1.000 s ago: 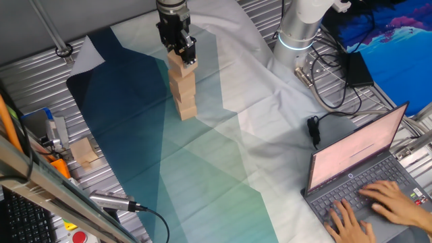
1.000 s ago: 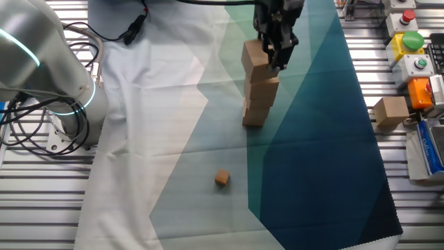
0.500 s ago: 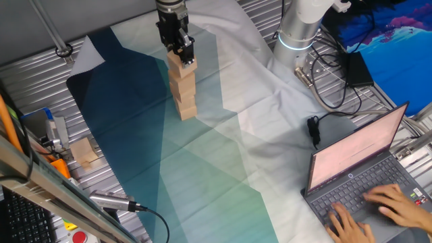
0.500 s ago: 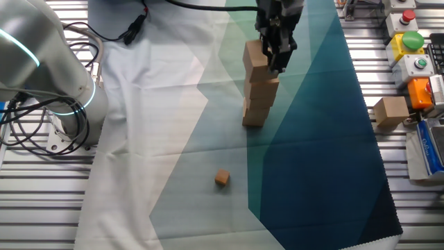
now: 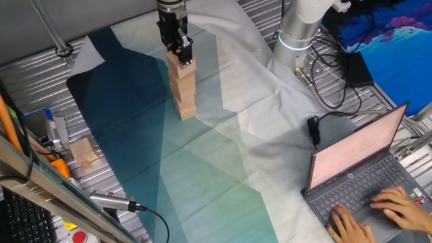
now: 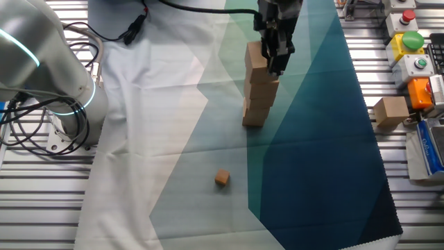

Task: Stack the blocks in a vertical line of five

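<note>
A stack of three light-tan blocks (image 5: 185, 101) (image 6: 258, 103) stands on the teal and white cloth. A further block (image 5: 181, 66) (image 6: 255, 57) sits on top of it, slightly offset. My gripper (image 5: 183, 54) (image 6: 275, 60) comes down from above with its fingers closed on this top block's upper part. Another block (image 5: 84, 151) (image 6: 392, 111) lies apart on the metal table beside the cloth, far from the gripper.
A much smaller wooden cube (image 6: 221, 178) lies on the cloth in front of the stack. The arm's base (image 5: 297, 30) (image 6: 41, 62) and cables stand at one side. A laptop (image 5: 364, 169) with a person's hands typing sits nearby. A button box (image 6: 409, 42) stands near the loose block.
The gripper has shifted a little with the top block, bringing it closer in line over the stack. The stack below has not moved.
</note>
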`<move>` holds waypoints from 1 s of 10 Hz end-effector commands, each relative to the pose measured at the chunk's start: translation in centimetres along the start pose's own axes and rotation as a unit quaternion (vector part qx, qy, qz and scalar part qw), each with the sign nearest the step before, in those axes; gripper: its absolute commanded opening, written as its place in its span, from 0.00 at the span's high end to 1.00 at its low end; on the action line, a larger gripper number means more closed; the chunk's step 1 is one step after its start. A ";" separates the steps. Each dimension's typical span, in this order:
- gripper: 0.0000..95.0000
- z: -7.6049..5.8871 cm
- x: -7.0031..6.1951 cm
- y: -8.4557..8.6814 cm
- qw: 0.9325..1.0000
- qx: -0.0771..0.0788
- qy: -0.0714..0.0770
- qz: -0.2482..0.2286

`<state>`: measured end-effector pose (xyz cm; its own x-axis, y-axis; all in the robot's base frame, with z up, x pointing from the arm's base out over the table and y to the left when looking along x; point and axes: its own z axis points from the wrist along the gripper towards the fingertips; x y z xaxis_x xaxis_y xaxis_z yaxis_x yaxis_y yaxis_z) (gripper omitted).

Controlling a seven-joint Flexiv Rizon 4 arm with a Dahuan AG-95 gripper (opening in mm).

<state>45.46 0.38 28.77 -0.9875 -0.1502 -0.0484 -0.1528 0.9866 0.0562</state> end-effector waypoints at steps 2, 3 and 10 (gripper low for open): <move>1.00 0.1 -0.3 0.2 1.000 0.000 0.003 -0.002; 1.00 0.2 -0.4 0.2 1.000 -0.001 0.003 -0.003; 1.00 0.3 -0.5 0.3 1.000 0.000 0.006 -0.003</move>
<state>46.01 0.75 28.48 -0.9871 -0.1561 -0.0364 -0.1580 0.9858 0.0569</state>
